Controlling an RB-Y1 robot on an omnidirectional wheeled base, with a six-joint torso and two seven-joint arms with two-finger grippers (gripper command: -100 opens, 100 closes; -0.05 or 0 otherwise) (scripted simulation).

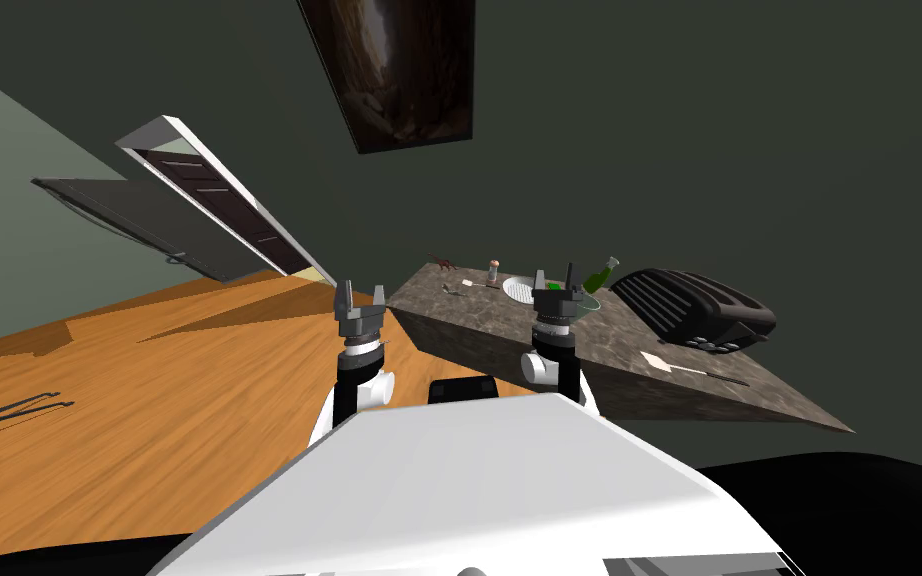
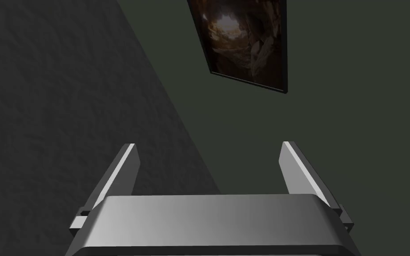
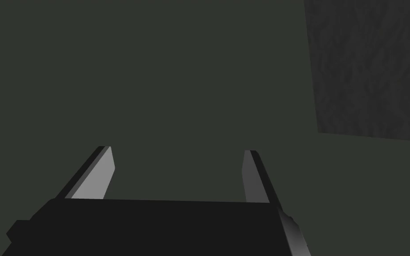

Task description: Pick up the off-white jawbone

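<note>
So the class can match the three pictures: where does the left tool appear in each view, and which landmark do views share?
Head view: left tool, open, over the wooden floor, left of the table.
Left wrist view: its two fingers rise apart from its body.
Right wrist view: the right tool, open, stands here instead.
Landmark: framed picture, head and left wrist views.

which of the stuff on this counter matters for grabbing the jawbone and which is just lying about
Job: jawbone, likely the small pale thing at the counter's far end; left gripper, right gripper, both open.
Lying about: toaster, green bottle, glass bowl, shaker, white plate.
</note>
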